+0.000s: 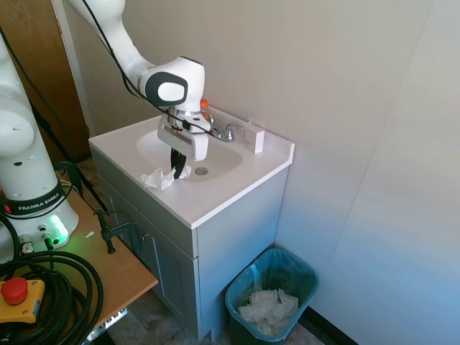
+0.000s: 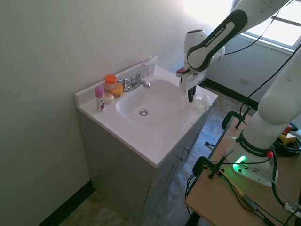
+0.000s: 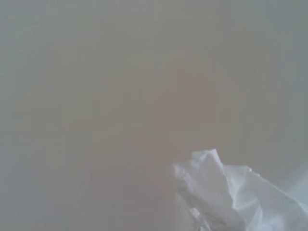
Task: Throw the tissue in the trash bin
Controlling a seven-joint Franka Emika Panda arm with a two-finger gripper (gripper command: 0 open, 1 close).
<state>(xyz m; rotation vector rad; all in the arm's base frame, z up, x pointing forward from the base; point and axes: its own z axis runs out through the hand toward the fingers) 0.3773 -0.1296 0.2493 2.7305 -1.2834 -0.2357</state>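
Basically early stage: the gripper (image 1: 177, 171) had its fingers pinched together on the tissue (image 1: 159, 178) at the front edge of the vanity top (image 1: 215, 194), beside the sink basin (tissue barely lifted, if at all). Carry over and drop into the trash bin (image 1: 296, 272) on the floor was all left to do; the paper wads (image 1: 267, 309) were already inside.
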